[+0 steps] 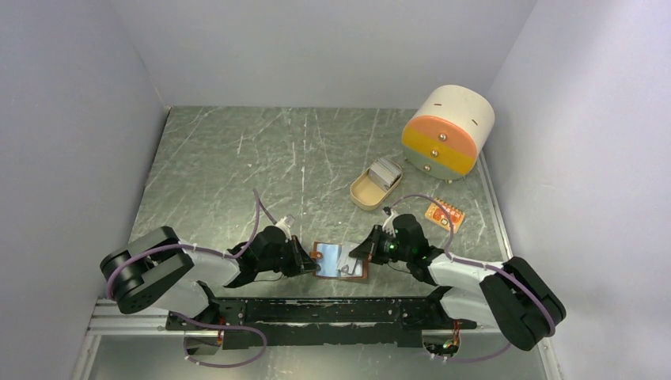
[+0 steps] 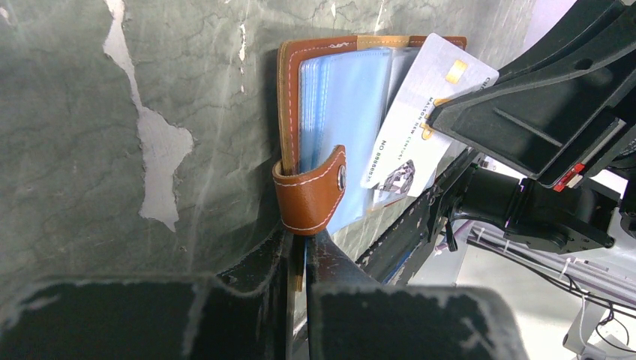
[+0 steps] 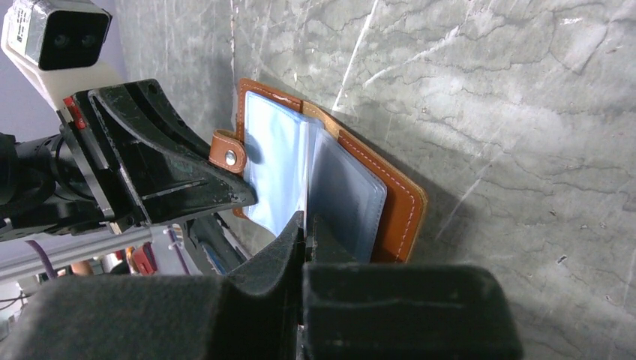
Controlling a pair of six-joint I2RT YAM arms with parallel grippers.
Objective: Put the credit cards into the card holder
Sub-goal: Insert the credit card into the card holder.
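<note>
Card holder in left pincer; credit card in right pincer.

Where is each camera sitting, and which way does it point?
Top: above, behind the robot, looking down on the table; both arms show.
Left wrist: on the left arm, looking along the left gripper at the card holder.
Right wrist: on the right arm, along the right gripper toward it.
All three share the card holder.

Overhead down-view; wrist cameras close, opposed, sharing card holder
</note>
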